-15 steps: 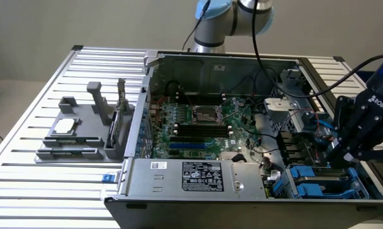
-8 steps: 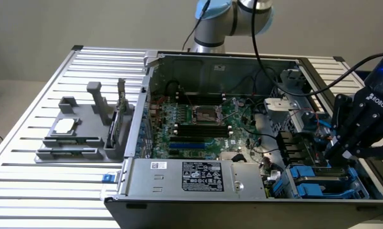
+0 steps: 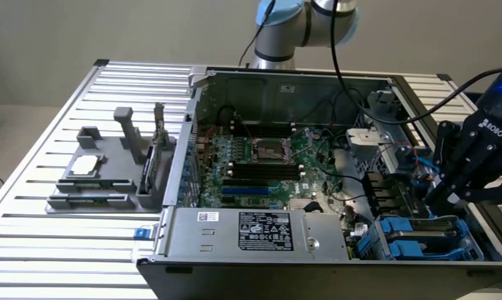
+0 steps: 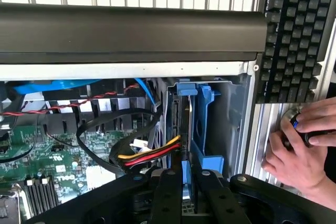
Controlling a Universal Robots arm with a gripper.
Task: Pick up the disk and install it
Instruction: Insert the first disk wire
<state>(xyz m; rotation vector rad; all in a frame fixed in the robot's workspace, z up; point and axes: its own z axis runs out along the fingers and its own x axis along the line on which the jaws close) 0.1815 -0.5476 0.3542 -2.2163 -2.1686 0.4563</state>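
Slatted aluminium table [image 3: 34, 206] carries everything: the open computer case [image 3: 317, 81] lies on its side on it, so that its inside faces up and I can reach in from above.

Nearest to my wrist camera is my gripper [image 4: 185, 192]. Its 2 fingers [image 4: 167, 192] are drawn close together and pinch the thin edge of the disk [image 4: 185, 129], which stands on edge in its blue carrier [image 4: 202, 114]. I judge I hold it this way because the drive bay [image 3: 422, 234] takes it only edge-first. In the exterior view my gripper [image 3: 441, 190] hangs just over this bay, at the corner of the case on the exterior view's right, where blue plastic parts are seen. The disk seems partly inside the slot, but how deep it sits I cannot tell, because my fingers cover its near end.

Just beside the disk, a bundle of red, yellow and black cables [image 4: 142, 153] curves over the motherboard [image 3: 259, 162]. Past the case wall lie a black keyboard [image 4: 296, 35] and a person's hand [image 4: 299, 145] on a small object that I cannot identify.

Well apart, on the exterior view's left, a grey fixture [image 3: 100, 175] holds a small silver chip [image 3: 85, 164] and an upright card [image 3: 160, 128], both kept ready outside the case. The arm [image 3: 305, 25] is cut off at the frame's edge.
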